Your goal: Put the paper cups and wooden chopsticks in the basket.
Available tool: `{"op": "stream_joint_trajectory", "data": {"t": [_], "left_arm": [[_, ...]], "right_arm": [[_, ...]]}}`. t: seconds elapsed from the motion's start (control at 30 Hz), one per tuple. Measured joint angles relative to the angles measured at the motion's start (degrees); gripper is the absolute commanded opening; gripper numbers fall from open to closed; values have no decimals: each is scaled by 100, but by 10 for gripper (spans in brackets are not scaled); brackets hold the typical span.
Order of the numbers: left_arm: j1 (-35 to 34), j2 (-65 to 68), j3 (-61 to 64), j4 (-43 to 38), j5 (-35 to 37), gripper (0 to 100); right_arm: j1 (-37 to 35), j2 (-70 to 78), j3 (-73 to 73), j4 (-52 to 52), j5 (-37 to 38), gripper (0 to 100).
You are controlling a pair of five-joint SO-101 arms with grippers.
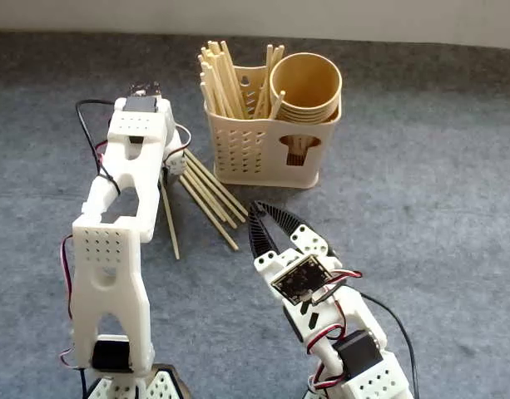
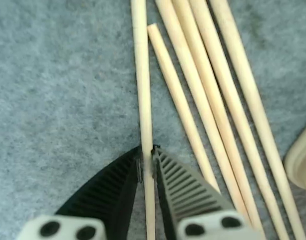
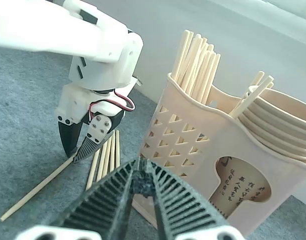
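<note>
Nearest to us, the right gripper (image 1: 256, 209) is held up over the grey table (image 1: 421, 208). Its black jaws are pressed together with nothing between them, and the tips point toward the basket. A little farther and to the left, the left gripper (image 2: 148, 152) is down at the table, clenched on a single chopstick (image 2: 142, 75) whose free end rests on the cloth on the near side. Just to the right of it lie the loose chopsticks (image 1: 211, 198), four or five side by side, near the left corner of the basket. Farthest stands the basket (image 1: 255, 154). Its right compartment holds the stack of paper cups (image 1: 306, 79), and its left compartment holds many standing chopsticks (image 1: 221, 79). We judge the cups part done, since every cup we see is inside, and most chopsticks are in too. What is left is the gripped one and the small bundle beside it.
</note>
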Motion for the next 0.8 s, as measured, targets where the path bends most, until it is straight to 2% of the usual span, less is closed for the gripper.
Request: {"op": "stream_joint_trajectory", "data": {"t": [0.8], "left_arm": [[-9, -281, 97, 360, -18, 5]], "right_arm": [[-9, 0, 0, 0, 0, 6]]}}
